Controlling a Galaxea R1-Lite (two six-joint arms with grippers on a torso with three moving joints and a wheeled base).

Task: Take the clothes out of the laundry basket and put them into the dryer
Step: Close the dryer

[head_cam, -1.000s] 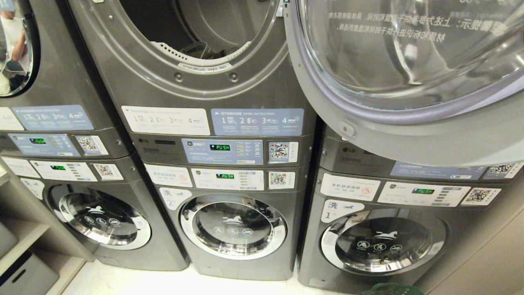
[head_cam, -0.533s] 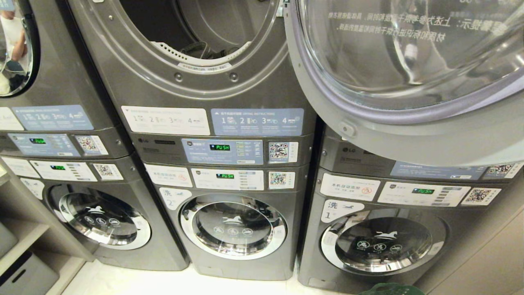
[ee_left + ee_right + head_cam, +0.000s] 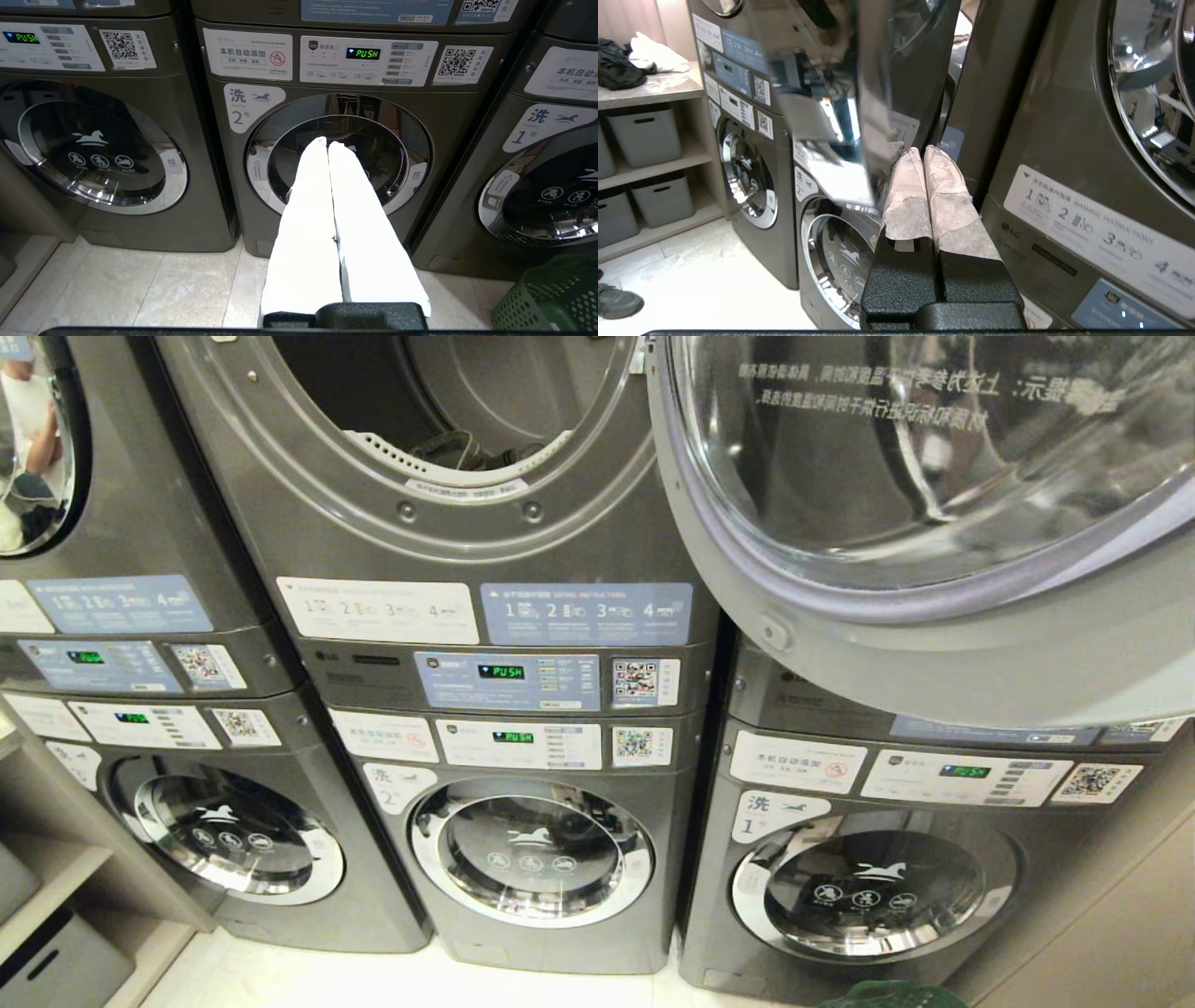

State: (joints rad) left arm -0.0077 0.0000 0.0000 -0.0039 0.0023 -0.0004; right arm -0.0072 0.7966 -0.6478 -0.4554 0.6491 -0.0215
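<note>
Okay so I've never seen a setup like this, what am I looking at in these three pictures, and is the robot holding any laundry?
This is a two-armed robot on wheels in a laundry room. The wide picture comes from a camera on its head: stacked grey machines, with the upper middle dryer standing open and its round door swung out to the right. A few dark clothes already lie inside. The other two pictures come from cameras on its wrists, looking along the fingers. The left gripper is shut and empty, pointing at washer number two, with the green laundry basket on the floor nearby. The right gripper is also shut and empty, close to the dryer door's edge.
</note>
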